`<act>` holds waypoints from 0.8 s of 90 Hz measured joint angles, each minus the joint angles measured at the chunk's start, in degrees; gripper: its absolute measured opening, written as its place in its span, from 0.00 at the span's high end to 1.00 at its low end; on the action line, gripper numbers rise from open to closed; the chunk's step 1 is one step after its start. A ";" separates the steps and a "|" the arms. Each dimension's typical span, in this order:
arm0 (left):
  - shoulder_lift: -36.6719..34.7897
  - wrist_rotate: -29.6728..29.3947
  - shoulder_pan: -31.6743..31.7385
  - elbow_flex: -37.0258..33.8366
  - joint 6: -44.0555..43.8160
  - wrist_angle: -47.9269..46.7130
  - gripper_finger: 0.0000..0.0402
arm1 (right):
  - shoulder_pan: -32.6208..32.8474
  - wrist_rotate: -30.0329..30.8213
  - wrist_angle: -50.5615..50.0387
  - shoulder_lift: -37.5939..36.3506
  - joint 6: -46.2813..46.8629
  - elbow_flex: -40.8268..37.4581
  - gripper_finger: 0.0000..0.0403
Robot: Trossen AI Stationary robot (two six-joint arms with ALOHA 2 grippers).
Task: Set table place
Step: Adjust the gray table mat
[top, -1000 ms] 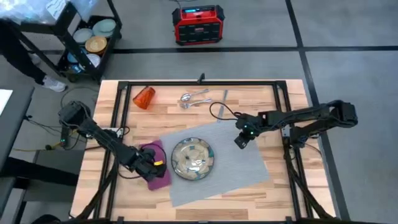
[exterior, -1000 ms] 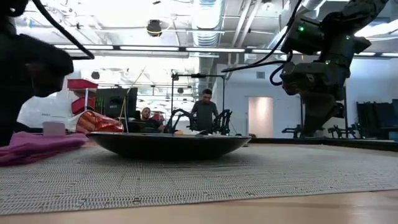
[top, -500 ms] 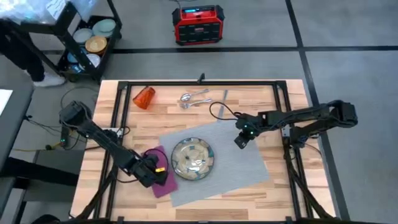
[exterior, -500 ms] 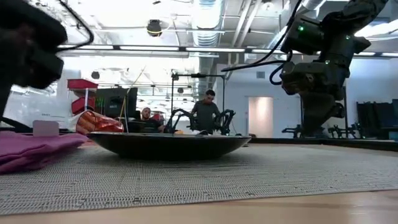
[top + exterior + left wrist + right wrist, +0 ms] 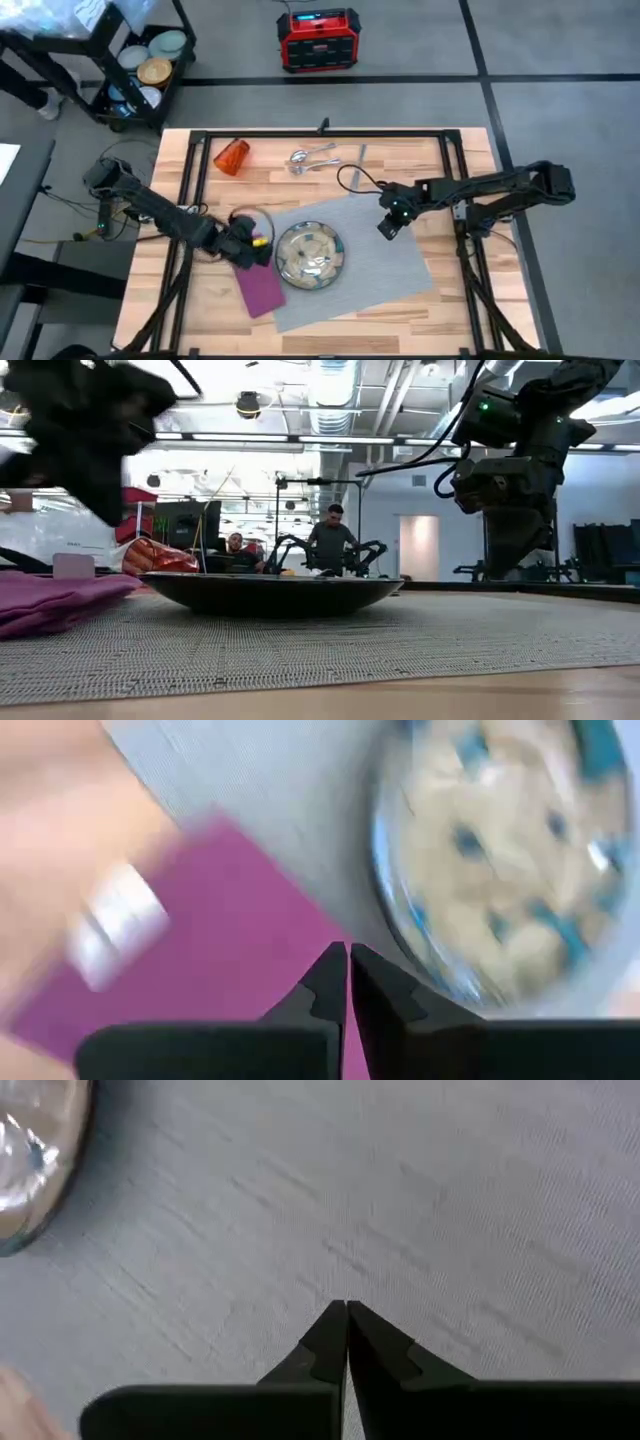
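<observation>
A grey placemat [image 5: 370, 262] lies slantwise on the wooden table [image 5: 440, 160]. The round patterned plate [image 5: 310, 257] rests on its left half. A magenta napkin [image 5: 259, 291] lies flat beside the plate, its right edge on the mat's left border. My left gripper [image 5: 252, 250] hovers shut above the napkin's far end [image 5: 200, 970], raised off it in the low view [image 5: 90, 430]. My right gripper [image 5: 388, 226] hangs shut over the mat's right part [image 5: 420, 1210], touching nothing. The orange cup [image 5: 232, 156] lies on its side at the far left. The silver cutlery [image 5: 312, 158] lies at the far middle.
A black rail frame [image 5: 320, 131] borders the table, and cables [image 5: 352, 180] trail across the wood near the right arm. Bare mat stretches to the right of the plate. Beyond the table stand a red box [image 5: 318, 38] and a cart with dishes [image 5: 150, 60].
My left gripper has risen off the napkin and moved toward the far edge and the plate. The napkin has slid a little toward the near edge and now lies flat, uncovered. The right arm has kept still.
</observation>
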 joint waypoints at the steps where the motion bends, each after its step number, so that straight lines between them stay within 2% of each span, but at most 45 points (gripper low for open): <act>1: -0.05 0.32 0.99 -0.05 1.46 0.21 1.00 | 0.19 0.00 -0.13 0.00 0.22 0.00 1.00; 18: 1.47 6.85 16.29 -0.14 23.50 4.74 1.00 | 3.64 0.73 -1.01 0.13 4.17 0.00 1.00; 30: 4.73 12.83 23.40 -0.16 34.70 5.57 1.00 | 5.80 1.25 -0.90 0.13 7.36 -0.26 1.00; 48: 11.10 21.50 27.73 -0.21 45.00 9.69 1.00 | 9.82 2.82 0.23 0.17 15.34 -4.37 1.00; 72: 18.36 27.83 29.91 -0.04 51.44 12.51 1.00 | 14.35 3.60 3.49 -0.04 23.29 -7.49 1.00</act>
